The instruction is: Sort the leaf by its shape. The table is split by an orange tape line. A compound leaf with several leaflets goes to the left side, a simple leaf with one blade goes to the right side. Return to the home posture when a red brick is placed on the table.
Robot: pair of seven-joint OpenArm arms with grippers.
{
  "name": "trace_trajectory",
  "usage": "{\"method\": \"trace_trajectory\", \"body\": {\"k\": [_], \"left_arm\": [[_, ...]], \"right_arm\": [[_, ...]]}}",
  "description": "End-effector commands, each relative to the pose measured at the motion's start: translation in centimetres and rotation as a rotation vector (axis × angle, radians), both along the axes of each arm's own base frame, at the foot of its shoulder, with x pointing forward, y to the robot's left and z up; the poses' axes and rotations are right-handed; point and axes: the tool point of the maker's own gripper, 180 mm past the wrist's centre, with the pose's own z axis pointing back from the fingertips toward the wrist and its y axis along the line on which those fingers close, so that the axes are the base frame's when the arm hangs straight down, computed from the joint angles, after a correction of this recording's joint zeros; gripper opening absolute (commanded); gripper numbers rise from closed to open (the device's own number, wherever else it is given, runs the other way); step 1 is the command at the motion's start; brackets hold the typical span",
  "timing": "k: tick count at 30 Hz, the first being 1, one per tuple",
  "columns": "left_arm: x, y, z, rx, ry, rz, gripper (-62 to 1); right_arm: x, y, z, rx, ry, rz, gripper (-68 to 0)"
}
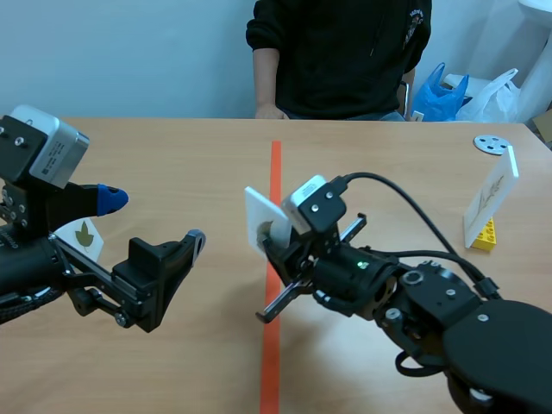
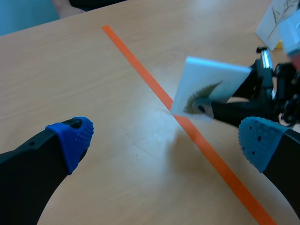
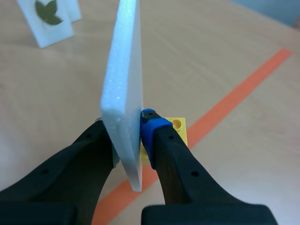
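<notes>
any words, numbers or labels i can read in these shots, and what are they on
No text can be read in any view.
emblem on the person's black top: too small and faint to read.
held white card: only a feathery leaf picture, no words.
left-side card: only a leaf picture.
right-side card on the yellow brick: only a leaf picture.

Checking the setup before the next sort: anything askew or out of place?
Only the white card in the right gripper: it is held tilted over the orange tape line, on neither side. The left-side card and the right-side card stand on the table; nothing looks spilled or damaged.
</notes>
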Motion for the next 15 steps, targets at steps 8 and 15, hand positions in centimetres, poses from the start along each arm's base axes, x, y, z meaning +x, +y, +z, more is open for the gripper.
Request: {"method": "trace_trajectory", "body": {"k": [8,15], "left_arm": [[0.2,-0.1,0.7,-0.016,-0.027,0.0,1.4],[0.2,0.0,0.7,-0.016,-0.027,0.0,1.4]], "right_arm": [[1.0,-7.5,4.2,0.014,-0.108,-0.176,-63.9],[0.6,-14.7,5.3,0.073,-0.073,-0.398,-63.8]]}}
